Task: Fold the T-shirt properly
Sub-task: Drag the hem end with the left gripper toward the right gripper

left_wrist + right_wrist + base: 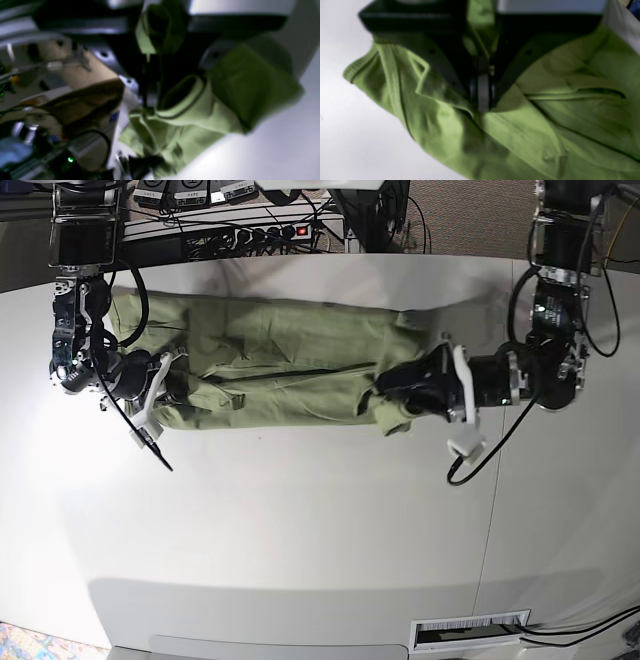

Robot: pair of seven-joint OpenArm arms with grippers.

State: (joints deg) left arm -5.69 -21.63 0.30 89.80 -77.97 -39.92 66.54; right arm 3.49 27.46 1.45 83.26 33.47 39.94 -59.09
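T-shirt (280,365) lies lengthwise on the worktop (300,520); left gripper (392,387) and right gripper (482,100) each pinch an end.

Blurred, dim wrist views; bright base

Bare table (300,520) below T-shirt (280,365)

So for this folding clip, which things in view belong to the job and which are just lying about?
Job:
- T-shirt, green, stretched across the table
- right end effector, shut on its fabric
- left end effector, gripping the other end

Lying about:
- power strip and cables behind the table
- cardboard box
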